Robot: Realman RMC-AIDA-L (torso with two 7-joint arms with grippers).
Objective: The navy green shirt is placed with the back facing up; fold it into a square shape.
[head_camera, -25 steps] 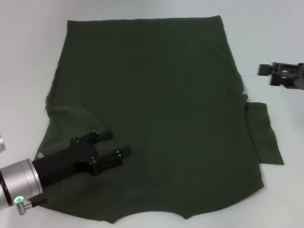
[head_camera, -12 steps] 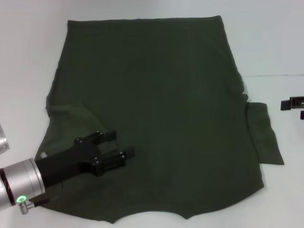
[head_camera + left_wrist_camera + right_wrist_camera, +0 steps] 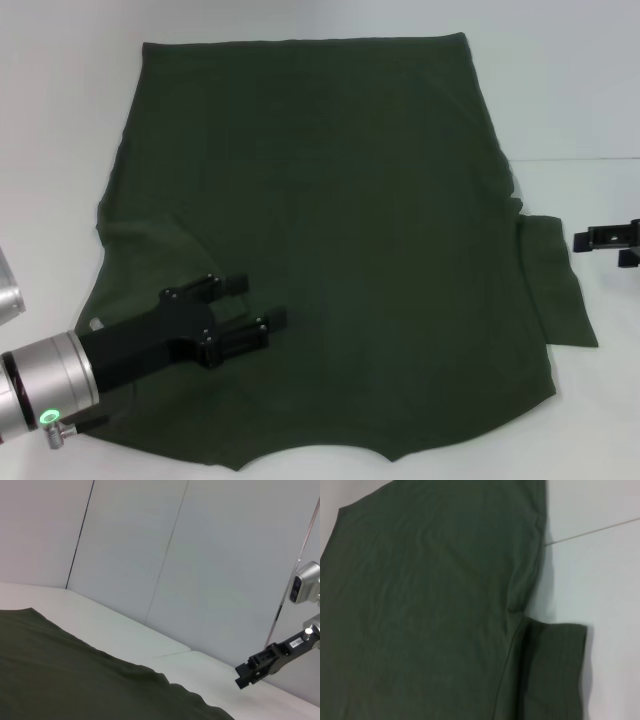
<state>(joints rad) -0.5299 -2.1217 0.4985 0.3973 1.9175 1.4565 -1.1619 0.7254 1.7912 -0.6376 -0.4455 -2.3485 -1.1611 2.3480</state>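
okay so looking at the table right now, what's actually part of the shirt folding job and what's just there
Part of the job:
navy green shirt, spread flat
left gripper, open, over the shirt's near left part
right gripper, beside the outstretched right sleeve

Just there:
white table
wall panels

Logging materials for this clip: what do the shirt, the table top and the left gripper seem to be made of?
The navy green shirt: soft matte knit, probably cotton; it lies limp with shallow wrinkles and no sheen.
The table: smooth white hard surface, possibly laminate; a thin seam line shows near the shirt's right sleeve.
The left gripper: black matte rigid parts, metal or plastic, on a brushed silver wrist.
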